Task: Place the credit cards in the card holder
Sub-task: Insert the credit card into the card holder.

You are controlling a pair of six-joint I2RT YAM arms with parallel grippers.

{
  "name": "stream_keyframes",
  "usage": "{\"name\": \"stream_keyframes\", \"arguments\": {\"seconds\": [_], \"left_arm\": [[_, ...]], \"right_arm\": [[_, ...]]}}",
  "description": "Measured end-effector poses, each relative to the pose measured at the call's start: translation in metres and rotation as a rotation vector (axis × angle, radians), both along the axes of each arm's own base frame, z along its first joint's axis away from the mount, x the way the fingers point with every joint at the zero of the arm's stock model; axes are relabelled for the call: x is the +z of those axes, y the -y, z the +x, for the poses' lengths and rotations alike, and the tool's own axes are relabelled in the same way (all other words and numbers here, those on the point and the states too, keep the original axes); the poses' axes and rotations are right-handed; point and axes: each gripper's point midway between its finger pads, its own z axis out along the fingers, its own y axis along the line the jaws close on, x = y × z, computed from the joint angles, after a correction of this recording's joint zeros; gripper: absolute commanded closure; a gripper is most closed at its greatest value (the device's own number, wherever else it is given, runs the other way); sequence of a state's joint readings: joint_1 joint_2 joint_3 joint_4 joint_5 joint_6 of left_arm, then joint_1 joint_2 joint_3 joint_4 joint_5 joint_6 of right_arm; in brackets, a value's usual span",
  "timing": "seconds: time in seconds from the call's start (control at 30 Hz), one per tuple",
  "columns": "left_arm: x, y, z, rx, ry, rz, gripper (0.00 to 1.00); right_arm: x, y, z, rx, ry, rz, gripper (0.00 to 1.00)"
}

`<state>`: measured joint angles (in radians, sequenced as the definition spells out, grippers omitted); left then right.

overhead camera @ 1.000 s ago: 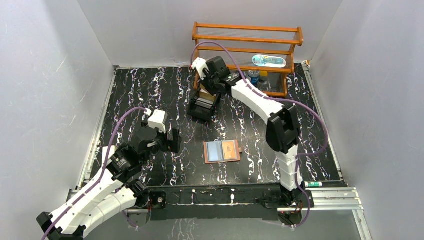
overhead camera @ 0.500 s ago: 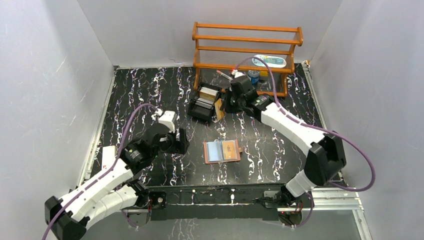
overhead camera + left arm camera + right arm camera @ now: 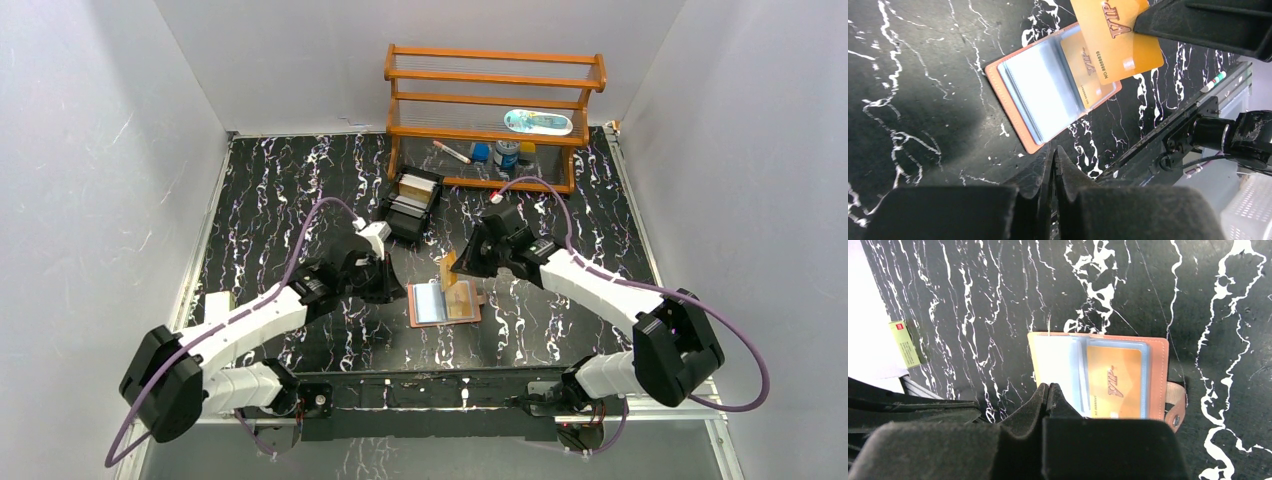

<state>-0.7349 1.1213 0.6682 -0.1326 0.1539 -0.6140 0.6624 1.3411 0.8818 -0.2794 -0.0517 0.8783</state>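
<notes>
Step in hand, as I judge it: seating another card. The card holder [image 3: 443,303] lies open and flat on the table [image 3: 280,200] near the front edge, between my two arms, snap tab to the right. My right gripper [image 3: 458,262] is clamped on an orange card [image 3: 1118,40], held tilted over the holder's far side. A like stowed card [image 3: 1113,382] sits in the right-hand pocket. Best, I think, to line the card's leading edge with a free mouth among the pale clear sleeves [image 3: 1058,365] and slide in shallow, not stab down. My left gripper [image 3: 1052,165], fingers together on nothing, hovers just beside the holder's left edge; pressing there would likely stop the holder skating. Room: plain white walls [image 3: 100,150] on three sides. Surface: black, white-veined, slick-looking. A wooden rack [image 3: 495,80] stands at the back, a black tray [image 3: 408,205] before it.
</notes>
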Motion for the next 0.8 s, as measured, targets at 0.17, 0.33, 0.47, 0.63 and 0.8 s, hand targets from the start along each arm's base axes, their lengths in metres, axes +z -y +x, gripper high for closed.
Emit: {"name": "stream_keyframes", "arguments": {"seconds": [0.17,0.33,0.47,0.63,0.8], "left_arm": [[-0.016,0.014,0.002,0.001,-0.058,-0.036,0.99],[-0.033,0.017,0.002,0.012,-0.098,-0.039,0.99],[-0.046,0.021,0.002,0.014,-0.127,-0.037,0.98],[-0.061,0.022,0.0,0.013,-0.158,-0.026,0.96],[-0.065,0.027,0.0,-0.003,-0.165,-0.045,0.96]], "right_arm": [[-0.016,0.009,-0.003,0.015,-0.039,0.047,1.0],[-0.023,0.004,-0.013,0.121,-0.021,0.108,1.0],[-0.029,0.0,-0.03,0.218,0.002,0.152,1.0],[-0.03,0.002,-0.038,0.268,0.048,0.179,1.0],[-0.034,0.004,-0.04,0.279,0.076,0.183,1.0]]}}
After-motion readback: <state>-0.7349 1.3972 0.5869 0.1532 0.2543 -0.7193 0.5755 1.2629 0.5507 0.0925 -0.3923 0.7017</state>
